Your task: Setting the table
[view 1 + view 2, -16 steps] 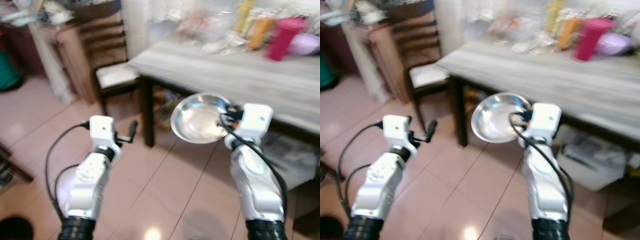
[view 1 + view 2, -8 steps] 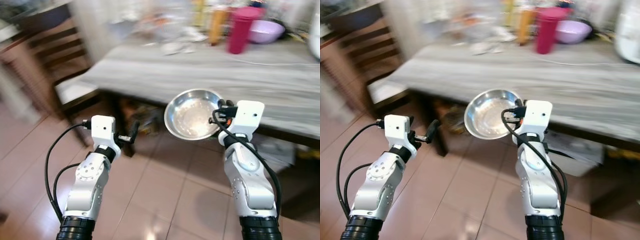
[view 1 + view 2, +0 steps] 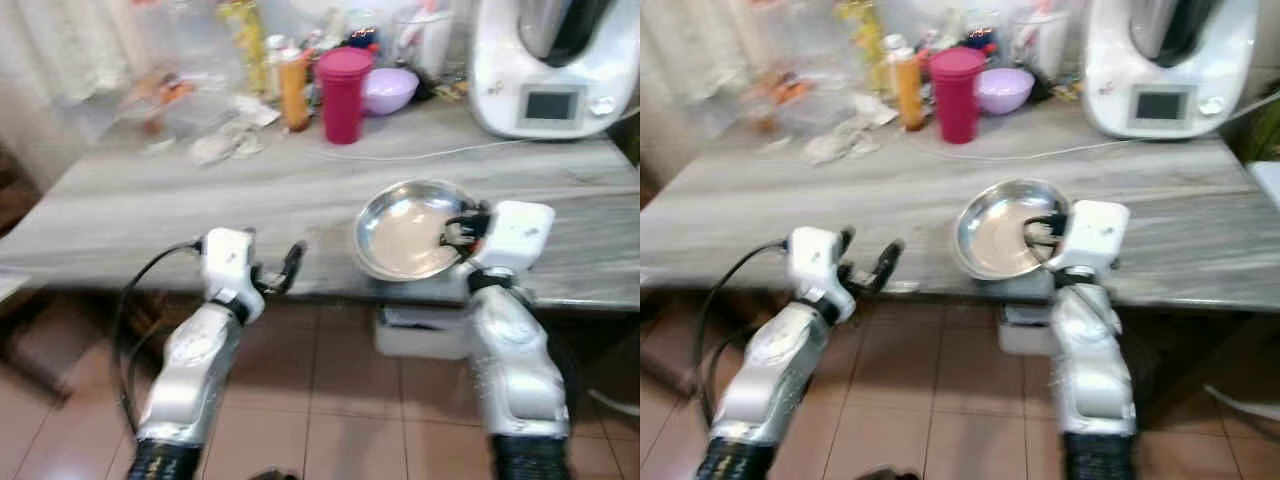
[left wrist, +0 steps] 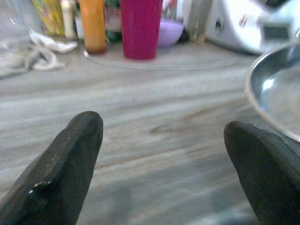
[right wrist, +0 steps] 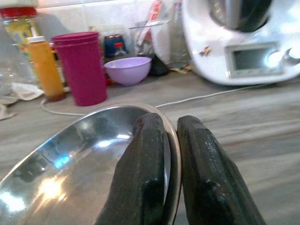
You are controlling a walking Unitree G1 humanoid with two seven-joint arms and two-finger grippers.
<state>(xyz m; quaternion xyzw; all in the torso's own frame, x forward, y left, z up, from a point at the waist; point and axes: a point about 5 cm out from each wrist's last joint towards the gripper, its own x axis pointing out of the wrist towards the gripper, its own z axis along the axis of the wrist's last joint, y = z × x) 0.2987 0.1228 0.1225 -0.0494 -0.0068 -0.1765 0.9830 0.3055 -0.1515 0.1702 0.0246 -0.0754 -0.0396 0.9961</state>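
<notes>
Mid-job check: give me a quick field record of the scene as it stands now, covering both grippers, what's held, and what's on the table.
right gripper: shut on the rim of the steel bowl, holding it tilted at the table's near edge
left gripper: open, holding nothing, at the near edge
table: grey wood-grain top
far side of table: magenta cup, orange bottle, purple bowl, white kitchen appliance
cable: white, lying across the tabletop
bowl placement: not yet set down

The right gripper (image 3: pixel 1040 231) pinches the rim of a steel bowl (image 3: pixel 998 241) over the table's (image 3: pixel 820 205) front edge.
</notes>
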